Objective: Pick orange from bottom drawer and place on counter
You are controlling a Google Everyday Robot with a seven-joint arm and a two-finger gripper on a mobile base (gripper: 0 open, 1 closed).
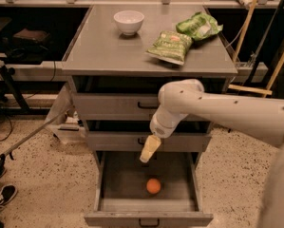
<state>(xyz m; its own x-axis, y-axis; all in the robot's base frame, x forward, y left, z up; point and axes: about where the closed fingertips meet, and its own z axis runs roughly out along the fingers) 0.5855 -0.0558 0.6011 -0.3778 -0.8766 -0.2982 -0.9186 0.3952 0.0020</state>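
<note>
The orange (pixel 153 185) lies on the floor of the open bottom drawer (pixel 113 184), a little right of its middle. My white arm reaches in from the right across the cabinet front. My gripper (pixel 148 150) points down in front of the middle drawer, above and slightly left of the orange, apart from it and holding nothing. The counter (pixel 113 51) is the grey cabinet top above the drawers.
On the counter stand a white bowl (pixel 128 22) at the back left and two green snack bags (pixel 171 45) (pixel 198 26) at the right. The two upper drawers are shut. Wooden poles (pixel 243 25) lean at the right; cables and a shoe (pixel 3 196) lie left.
</note>
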